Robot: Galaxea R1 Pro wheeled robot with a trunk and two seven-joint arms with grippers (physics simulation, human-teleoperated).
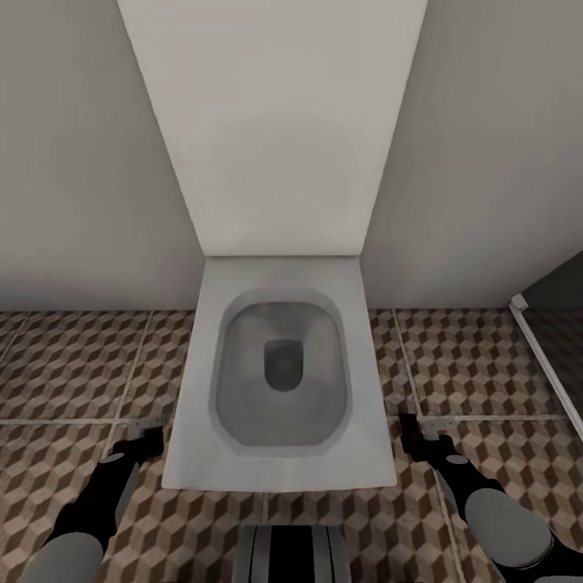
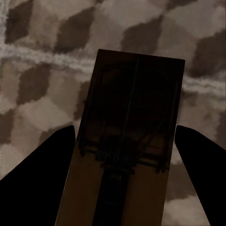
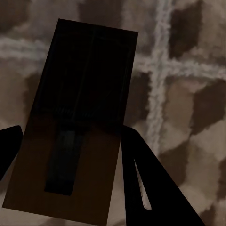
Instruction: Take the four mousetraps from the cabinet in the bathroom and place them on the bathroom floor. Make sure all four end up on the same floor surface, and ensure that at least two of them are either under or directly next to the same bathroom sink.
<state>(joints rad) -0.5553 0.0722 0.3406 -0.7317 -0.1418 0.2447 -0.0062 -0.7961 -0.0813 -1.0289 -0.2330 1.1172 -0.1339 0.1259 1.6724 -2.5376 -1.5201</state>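
We face a white toilet (image 1: 279,380) against the wall, both arms low on either side of it above the bathroom floor (image 1: 73,356). The left gripper (image 2: 125,155) is clamped on a mousetrap (image 2: 129,127) — board flat between the fingers, held out over the tiles. The right gripper (image 3: 66,150) appears to pinch a second mousetrap (image 3: 80,108), though that view is dark. We judge both are carried low for setting down; no sink is visible here.
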